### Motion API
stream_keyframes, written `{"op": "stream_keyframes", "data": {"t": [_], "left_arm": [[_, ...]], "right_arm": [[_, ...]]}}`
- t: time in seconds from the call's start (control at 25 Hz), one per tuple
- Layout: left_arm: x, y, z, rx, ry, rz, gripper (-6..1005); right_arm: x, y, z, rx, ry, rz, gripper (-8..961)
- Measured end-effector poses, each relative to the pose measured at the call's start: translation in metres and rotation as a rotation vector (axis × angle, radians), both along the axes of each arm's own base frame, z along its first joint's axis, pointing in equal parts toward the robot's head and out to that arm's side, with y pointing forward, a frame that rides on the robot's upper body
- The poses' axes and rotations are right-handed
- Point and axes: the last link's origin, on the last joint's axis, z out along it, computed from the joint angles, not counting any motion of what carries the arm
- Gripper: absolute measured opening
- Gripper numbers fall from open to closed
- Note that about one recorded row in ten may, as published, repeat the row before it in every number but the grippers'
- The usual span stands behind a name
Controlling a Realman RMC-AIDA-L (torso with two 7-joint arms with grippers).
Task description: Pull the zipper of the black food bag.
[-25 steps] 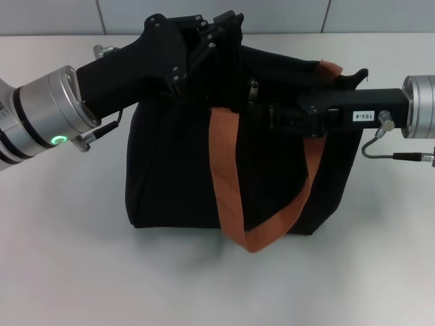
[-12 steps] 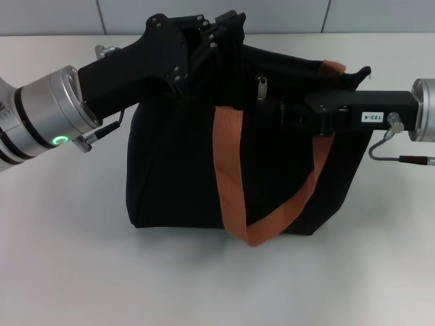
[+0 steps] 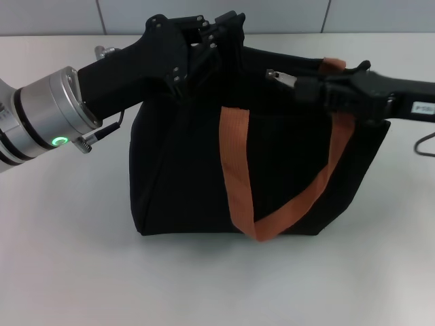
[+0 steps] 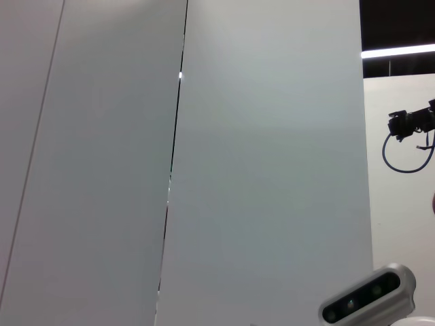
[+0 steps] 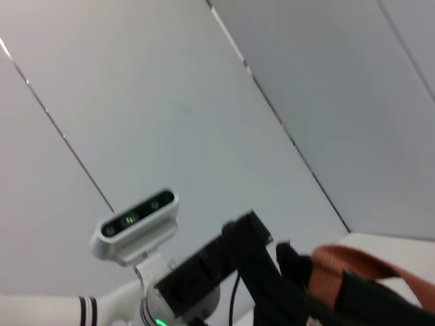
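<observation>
The black food bag (image 3: 183, 170) stands on the white table, with one orange-brown strap (image 3: 234, 170) hanging down its front and the other strap (image 3: 332, 65) at its far top right. My left gripper (image 3: 216, 32) is shut on the bag's top left corner and holds it up. My right gripper (image 3: 304, 87) reaches in from the right at the bag's top edge. It is shut on the silver zipper pull (image 3: 277, 74), which is stretched taut toward it. The right wrist view shows the strap (image 5: 340, 261) and the left gripper (image 5: 251, 261).
The white table (image 3: 68, 238) spreads around the bag, with a grey panelled wall (image 3: 204, 13) behind it. The left arm's silver wrist (image 3: 47, 115) lies at the left. The wrist views show wall panels and the other arm's wrist camera (image 4: 370, 299).
My right gripper has moved to the right along the bag's top edge, drawing the zipper pull with it. The bag's right side has shifted slightly right. The left gripper has stayed in place.
</observation>
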Motion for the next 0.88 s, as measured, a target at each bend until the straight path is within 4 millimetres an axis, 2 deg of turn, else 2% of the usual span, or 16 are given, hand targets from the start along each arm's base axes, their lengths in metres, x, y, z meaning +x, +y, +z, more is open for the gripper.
{"op": "stream_keyframes", "data": {"t": [0.16, 0.88], "left_arm": [[0.0001, -0.0005, 0.0001, -0.001, -0.001, -0.003, 40], [0.0022, -0.0016, -0.0023, -0.008, 0.002, -0.017, 40]], "right_arm": [[0.0025, -0.0003, 0.008, 0.017, 0.016, -0.01, -2], [-0.0048, 0.0066, 0.0058, -0.01, 0.013, -0.016, -3]]}}
